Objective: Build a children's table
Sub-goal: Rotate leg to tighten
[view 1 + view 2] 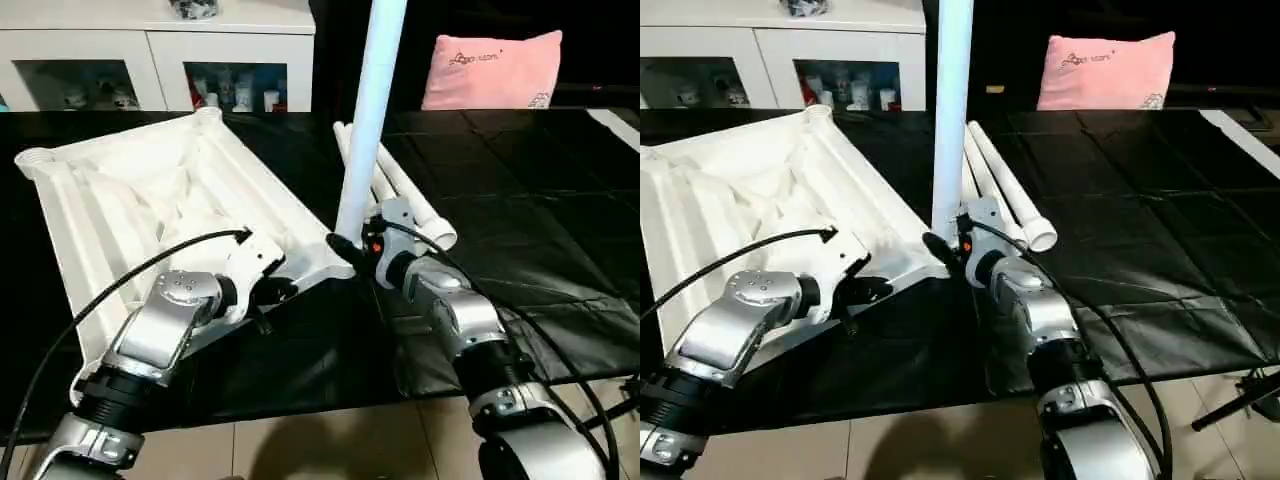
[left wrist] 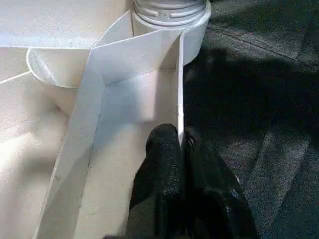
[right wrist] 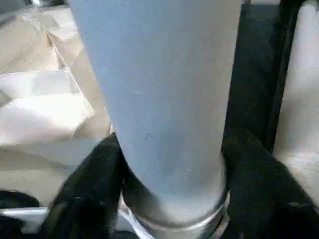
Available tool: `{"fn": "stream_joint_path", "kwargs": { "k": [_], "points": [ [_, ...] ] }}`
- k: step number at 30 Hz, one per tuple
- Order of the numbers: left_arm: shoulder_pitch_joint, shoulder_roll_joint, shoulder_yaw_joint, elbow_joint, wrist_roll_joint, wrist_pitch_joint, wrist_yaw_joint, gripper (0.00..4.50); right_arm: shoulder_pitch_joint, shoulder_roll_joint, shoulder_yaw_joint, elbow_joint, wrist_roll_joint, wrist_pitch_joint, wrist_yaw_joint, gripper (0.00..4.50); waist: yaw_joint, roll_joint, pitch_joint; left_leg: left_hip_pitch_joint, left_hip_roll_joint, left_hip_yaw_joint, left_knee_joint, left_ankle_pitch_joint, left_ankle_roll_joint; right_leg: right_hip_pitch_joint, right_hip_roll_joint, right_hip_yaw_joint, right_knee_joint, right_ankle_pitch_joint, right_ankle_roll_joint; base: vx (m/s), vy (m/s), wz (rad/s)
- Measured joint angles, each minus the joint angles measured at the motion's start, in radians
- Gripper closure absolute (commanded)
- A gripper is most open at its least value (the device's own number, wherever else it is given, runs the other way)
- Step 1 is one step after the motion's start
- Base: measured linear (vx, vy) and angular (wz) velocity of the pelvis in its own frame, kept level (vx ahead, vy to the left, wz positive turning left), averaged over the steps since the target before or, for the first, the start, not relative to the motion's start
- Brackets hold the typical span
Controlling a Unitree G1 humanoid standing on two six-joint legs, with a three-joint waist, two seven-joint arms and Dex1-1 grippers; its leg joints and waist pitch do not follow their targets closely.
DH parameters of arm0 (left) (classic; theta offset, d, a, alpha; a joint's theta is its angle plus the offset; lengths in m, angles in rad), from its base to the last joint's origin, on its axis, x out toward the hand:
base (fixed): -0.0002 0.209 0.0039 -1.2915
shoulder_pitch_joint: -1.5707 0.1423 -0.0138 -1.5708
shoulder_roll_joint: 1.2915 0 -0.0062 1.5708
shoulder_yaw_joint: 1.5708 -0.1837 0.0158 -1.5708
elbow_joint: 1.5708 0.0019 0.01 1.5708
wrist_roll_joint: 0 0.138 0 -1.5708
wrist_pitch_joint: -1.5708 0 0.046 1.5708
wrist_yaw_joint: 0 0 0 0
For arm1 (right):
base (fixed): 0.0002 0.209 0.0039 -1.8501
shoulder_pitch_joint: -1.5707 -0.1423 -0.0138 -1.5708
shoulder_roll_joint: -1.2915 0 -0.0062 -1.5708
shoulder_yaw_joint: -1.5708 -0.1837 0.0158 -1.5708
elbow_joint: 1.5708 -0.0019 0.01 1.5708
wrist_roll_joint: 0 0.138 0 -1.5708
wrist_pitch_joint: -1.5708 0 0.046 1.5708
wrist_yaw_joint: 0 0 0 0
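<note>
White plastic rectangular tabletop (image 1: 150,200), lying upside down on a black floor mat (image 1: 520,200) with its ribbed underside facing up; round sockets stand at its corners, one at the far left corner (image 1: 32,158) and one at the far corner towards the cabinet (image 1: 208,115). One long white tapered hollow tube leg (image 1: 368,110) stands upright in the near right corner socket (image 2: 172,20) of the tabletop, its silver-looking foot seated in the round collar, its top passing out of view above. Right gripper (image 1: 350,245): its two black fingers (image 3: 84,189) sit on either side of the upright leg's lower end, clamped around it just above the socket. Left gripper (image 2: 180,142): black fingers pressed together on the thin upright edge wall (image 2: 180,89) of the tabletop, one finger inside the wall and one outside, a little way along from the occupied corner socket. Spare white tube legs (image 1: 1005,190), lying side by side on the mat just beside the tabletop's right edge, open ends towards the robot; their exact number cannot be told where they overlap. Silver forearms reach in from the near side, each with a black cable (image 1: 120,285) running along it. Pink rectangular cushion (image 1: 492,68) with dark lettering, standing at the far side of the mat. White glass-doored cabinet (image 1: 150,55), at the far left behind the mat, small items visible behind its panes. Pale tiled floor (image 1: 330,445) along the mat's near edge.
</note>
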Motion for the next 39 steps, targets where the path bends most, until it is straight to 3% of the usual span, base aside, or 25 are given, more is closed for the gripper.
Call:
{"fn": "stream_joint_path", "kwargs": {
  "k": [6, 12, 14, 22, 28, 33, 39],
  "points": [
    [0.002, 0.019, -0.008, -0.009, 0.000, -0.014, -0.023, 4.50, 0.010, -0.015, -0.003, 0.010, 0.003, -0.030, 0.020, 0.71, 0.005, 0.000, 0.000, -0.004, 0.000, 0.000, 0.000, -0.001, 0.001, -0.001, 0.000, -0.002, -0.003, 0.000, -0.001, 0.000, 0.000, 0.00],
    [0.002, 0.092, -0.028, 0.011, -0.002, -0.130, -0.106, 4.50, 0.126, -0.088, -0.006, -0.130, 0.067, -0.015, 0.200, 0.21, 0.026, -0.001, 0.001, -0.015, 0.001, -0.002, 0.001, 0.002, 0.008, -0.008, 0.000, -0.006, -0.005, 0.000, 0.000, 0.000, 0.000, 0.00],
    [0.001, 0.111, -0.028, 0.022, 0.000, -0.162, -0.123, 4.50, 0.144, -0.106, -0.004, -0.176, 0.088, -0.015, 0.258, 0.06, 0.026, -0.001, 0.001, -0.016, 0.001, -0.002, 0.002, 0.002, 0.008, -0.010, 0.000, -0.006, -0.004, 0.001, 0.000, 0.000, 0.000, 0.00],
    [0.003, 0.201, -0.041, 0.094, -0.005, -0.351, -0.259, 4.50, 0.216, -0.245, 0.046, -0.359, 0.135, -0.014, 0.493, 0.06, 0.041, -0.003, 0.002, -0.015, 0.003, -0.002, 0.004, 0.003, 0.008, -0.009, 0.000, -0.007, -0.003, 0.002, 0.000, 0.000, 0.000, 0.00],
    [0.009, 0.257, -0.052, 0.117, -0.032, -0.448, -0.385, 4.50, 0.222, -0.357, 0.117, -0.384, 0.088, -0.068, 0.643, 0.06, 0.056, -0.006, 0.001, -0.016, 0.003, -0.001, 0.004, 0.002, 0.008, -0.008, -0.002, -0.008, -0.003, 0.002, 0.000, 0.000, 0.000, 0.00],
    [0.012, 0.275, -0.072, 0.117, -0.040, -0.481, -0.446, 4.50, 0.218, -0.376, 0.154, -0.353, 0.047, -0.119, 0.698, 0.06, 0.056, -0.009, 0.002, -0.015, 0.003, -0.001, 0.005, 0.002, 0.008, -0.006, -0.002, -0.009, -0.003, 0.002, 0.000, 0.000, 0.000, 0.00],
    [0.011, 0.283, -0.090, 0.119, -0.041, -0.527, -0.514, 4.50, 0.185, -0.382, 0.194, -0.324, 0.049, -0.142, 0.790, 0.06, 0.060, -0.012, 0.002, -0.015, 0.004, 0.000, 0.007, 0.003, 0.008, -0.005, -0.003, -0.010, -0.003, 0.002, 0.000, 0.000, 0.000, 0.00]
  ]
}}
